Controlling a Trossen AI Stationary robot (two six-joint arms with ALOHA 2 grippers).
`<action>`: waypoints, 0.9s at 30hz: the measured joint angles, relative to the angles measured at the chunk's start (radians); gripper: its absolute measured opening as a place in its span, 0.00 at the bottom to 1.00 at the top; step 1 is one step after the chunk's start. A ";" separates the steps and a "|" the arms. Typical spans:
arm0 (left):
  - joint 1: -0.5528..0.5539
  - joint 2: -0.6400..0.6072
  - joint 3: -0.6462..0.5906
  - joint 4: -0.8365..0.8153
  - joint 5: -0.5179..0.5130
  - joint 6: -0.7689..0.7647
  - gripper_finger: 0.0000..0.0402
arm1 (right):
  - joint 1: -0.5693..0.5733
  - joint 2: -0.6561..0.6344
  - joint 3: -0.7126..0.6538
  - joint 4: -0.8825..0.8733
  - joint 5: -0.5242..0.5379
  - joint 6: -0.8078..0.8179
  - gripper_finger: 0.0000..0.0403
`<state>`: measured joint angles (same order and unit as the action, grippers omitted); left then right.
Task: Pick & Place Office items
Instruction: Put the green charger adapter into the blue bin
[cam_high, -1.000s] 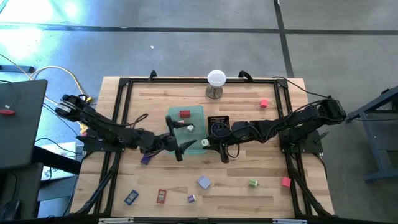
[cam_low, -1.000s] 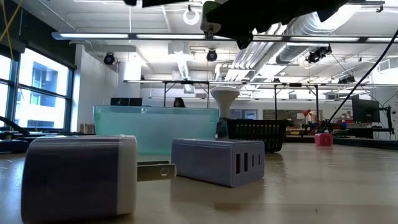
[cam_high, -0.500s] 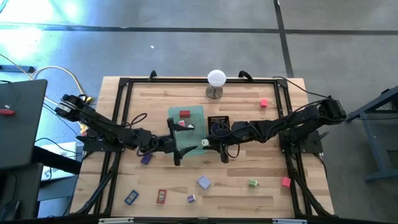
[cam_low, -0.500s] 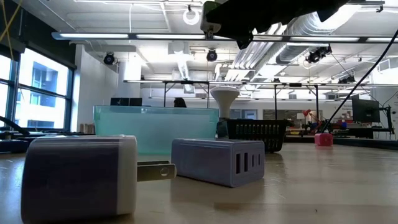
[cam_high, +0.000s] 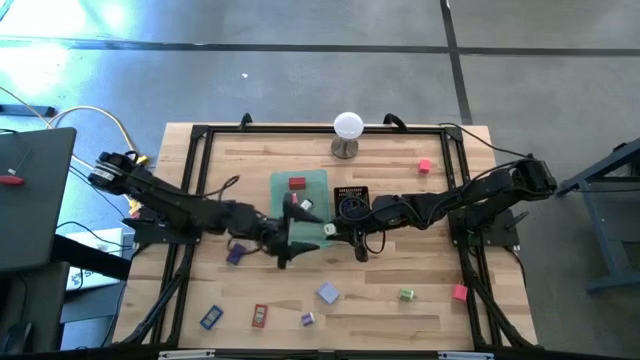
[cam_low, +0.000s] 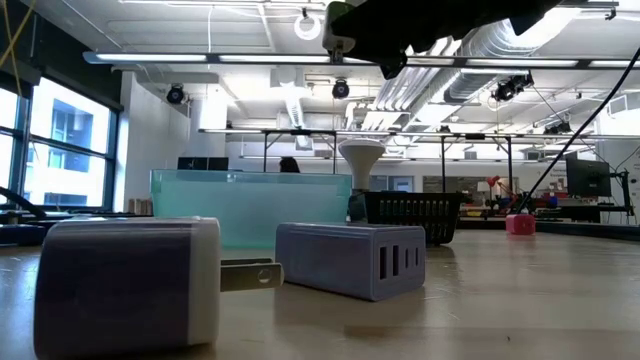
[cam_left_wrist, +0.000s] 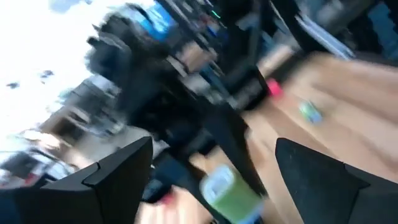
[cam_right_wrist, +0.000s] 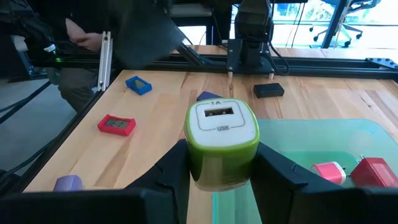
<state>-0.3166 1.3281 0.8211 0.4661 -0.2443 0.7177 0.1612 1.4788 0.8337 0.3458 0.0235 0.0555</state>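
Note:
My right gripper (cam_high: 333, 232) is shut on a green-and-white USB charger (cam_right_wrist: 222, 143) above the near right corner of the translucent green tray (cam_high: 300, 212). A red item (cam_high: 297, 183) and a pink-and-white one (cam_high: 303, 204) lie in the tray. My left gripper (cam_high: 285, 247) is open and hovers over the near part of the tray, left of the charger. Its wrist view is blurred but shows the charger (cam_left_wrist: 227, 190) ahead of it. Other office items lie loose on the table: a purple one (cam_high: 235, 255), a blue one (cam_high: 211, 317), a red one (cam_high: 260, 316). My right gripper pinches the charger by the two opposite sides of its green body (cam_right_wrist: 194, 163), one finger (cam_right_wrist: 171, 169) on each side. The white USB face points back at the wrist camera. The fingers reach in from the table's right. The charger is lifted clear of table and tray.
A black mesh tray (cam_high: 352, 200) sits right of the green tray. A white ball on a stand (cam_high: 347, 128) is at the far edge. A lavender charger (cam_high: 327, 292), a green bit (cam_high: 406, 294) and pink bits (cam_high: 459, 292), (cam_high: 425, 166) lie about. A black frame rims the table.
My left gripper has moved a little over the green tray toward the table's near edge and swung round toward the right gripper; its wrist view is blurred by the motion. My right gripper and the charger have kept still.

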 joint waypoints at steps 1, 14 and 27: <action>0.007 0.002 0.028 -0.071 0.033 -0.002 0.82 | 0.000 0.000 0.000 0.000 0.000 0.000 0.30; 0.077 0.129 0.415 -0.680 0.185 0.047 0.82 | 0.000 0.000 0.000 -0.004 -0.002 0.006 0.30; 0.184 0.274 0.506 -0.798 0.296 0.130 0.82 | 0.000 0.000 0.000 -0.027 -0.005 0.023 0.30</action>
<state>-0.1326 1.6016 1.3273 -0.3314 0.0516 0.8481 0.1607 1.4788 0.8337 0.3190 0.0185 0.0784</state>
